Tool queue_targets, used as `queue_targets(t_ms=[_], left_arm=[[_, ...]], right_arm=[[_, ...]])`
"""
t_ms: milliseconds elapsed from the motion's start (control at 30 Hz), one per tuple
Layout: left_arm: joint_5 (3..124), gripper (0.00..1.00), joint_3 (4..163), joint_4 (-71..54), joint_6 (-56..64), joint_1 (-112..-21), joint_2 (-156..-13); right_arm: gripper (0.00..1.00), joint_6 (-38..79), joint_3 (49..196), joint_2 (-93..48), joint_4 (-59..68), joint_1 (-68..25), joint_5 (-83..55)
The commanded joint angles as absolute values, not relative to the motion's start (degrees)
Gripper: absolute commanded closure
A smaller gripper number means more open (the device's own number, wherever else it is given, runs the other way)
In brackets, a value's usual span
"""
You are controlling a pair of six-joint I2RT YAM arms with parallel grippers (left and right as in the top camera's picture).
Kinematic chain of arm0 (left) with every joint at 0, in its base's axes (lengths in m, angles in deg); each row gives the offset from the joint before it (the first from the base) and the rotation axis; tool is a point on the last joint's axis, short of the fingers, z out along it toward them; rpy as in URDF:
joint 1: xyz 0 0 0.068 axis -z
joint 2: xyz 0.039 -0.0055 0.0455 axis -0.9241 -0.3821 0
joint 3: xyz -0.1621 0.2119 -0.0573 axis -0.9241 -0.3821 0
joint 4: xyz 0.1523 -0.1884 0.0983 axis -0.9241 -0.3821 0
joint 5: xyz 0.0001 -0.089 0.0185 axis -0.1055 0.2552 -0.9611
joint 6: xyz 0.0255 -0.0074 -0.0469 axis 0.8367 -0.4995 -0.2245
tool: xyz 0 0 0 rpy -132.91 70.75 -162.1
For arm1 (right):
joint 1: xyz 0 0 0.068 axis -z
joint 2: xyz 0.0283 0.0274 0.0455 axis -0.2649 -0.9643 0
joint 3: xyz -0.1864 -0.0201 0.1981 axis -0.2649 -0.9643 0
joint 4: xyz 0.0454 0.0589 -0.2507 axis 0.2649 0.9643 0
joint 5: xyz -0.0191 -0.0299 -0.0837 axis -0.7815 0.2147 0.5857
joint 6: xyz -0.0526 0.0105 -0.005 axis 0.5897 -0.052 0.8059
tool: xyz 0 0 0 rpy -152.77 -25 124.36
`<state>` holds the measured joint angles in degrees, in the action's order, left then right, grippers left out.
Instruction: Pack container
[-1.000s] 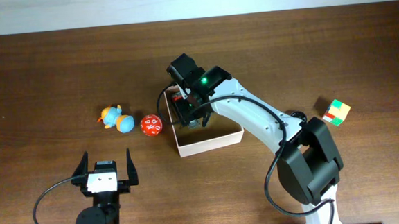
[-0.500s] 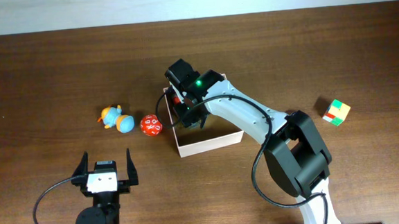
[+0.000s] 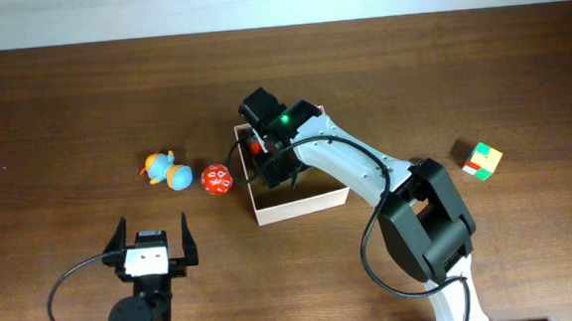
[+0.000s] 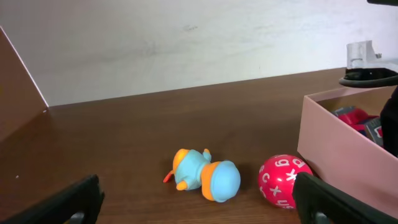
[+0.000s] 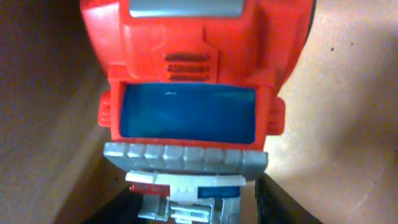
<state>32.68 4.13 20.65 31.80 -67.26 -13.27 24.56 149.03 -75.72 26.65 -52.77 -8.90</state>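
- Fingers of the right gripper are flanking the grey end of a red toy truck down inside the container. I cannot tell whether they are pinching it or merely standing beside it. Fingers of the left gripper are standing spread wide and holding nothing.
- Surface: it is offering smooth wood with no visible stop, so anything knocked risks rolling or sliding out of reach.
- Container: it is sitting at the middle of the surface, under the right arm. Its walls are looking thin and light, so a wrist pulling out at a slant is likely to be dragging or tipping it.
- Red toy truck: it is lying close to a wall. If the fingers are lifting before fully letting go, it is probably coming back up or wedging against that wall.
- Blue-and-orange duck: it is lying on its side, so a pinch across its rounded body risks slipping.
- Red lettered ball: it is resting just beside the container's left wall, so any shove of the box is sending it rolling.
- Coloured cube: it is waiting well apart on the right, calling for a long reach.
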Motion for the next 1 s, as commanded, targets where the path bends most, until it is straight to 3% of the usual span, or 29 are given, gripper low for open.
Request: queue_targets(t_ms=[0,300,967], left_arm=[[33.3,0.01,3.9,20.6,32.5,-67.0,-12.8],[33.3,0.01,3.9,20.6,32.5,-67.0,-12.8],[33.3,0.01,3.9,20.6,32.5,-67.0,-12.8]], right_arm=[[0.52,23.6,150.1,-76.1,26.6,-52.4,-9.6],[0.59,23.8,150.1,-76.1,22.5,-52.0,-9.4],[0.62,23.4,158.8,-75.7,32.6,-52.1,-10.4]])
